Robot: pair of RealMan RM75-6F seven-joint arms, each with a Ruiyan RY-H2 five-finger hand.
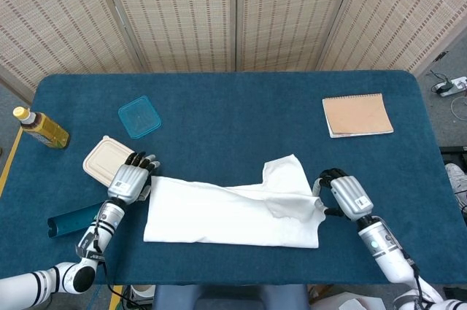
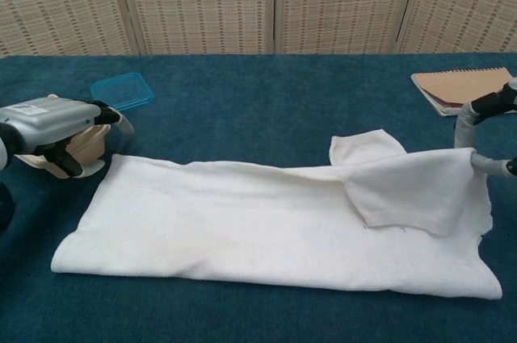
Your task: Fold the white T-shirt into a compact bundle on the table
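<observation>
The white T-shirt (image 1: 233,211) lies as a long folded band across the near middle of the blue table (image 1: 233,106), one sleeve (image 1: 286,171) poking out toward the far side. My left hand (image 1: 128,179) hovers just off the shirt's left end, fingers (image 2: 111,115) stretched out and holding nothing; the corner of the cloth (image 2: 121,164) lies flat beside it. My right hand (image 1: 344,195) is at the right end and pinches the shirt's edge (image 2: 467,159), which is still raised and folded inward over the band. In the chest view only the fingertips of the right hand (image 2: 485,129) show.
A beige lidded container (image 1: 102,160) sits right behind my left hand, with a blue lid (image 1: 139,117) beyond it. A tea bottle (image 1: 42,129) stands at the far left edge, a teal tube (image 1: 73,219) near the front left. A brown notebook (image 1: 357,114) lies at the right.
</observation>
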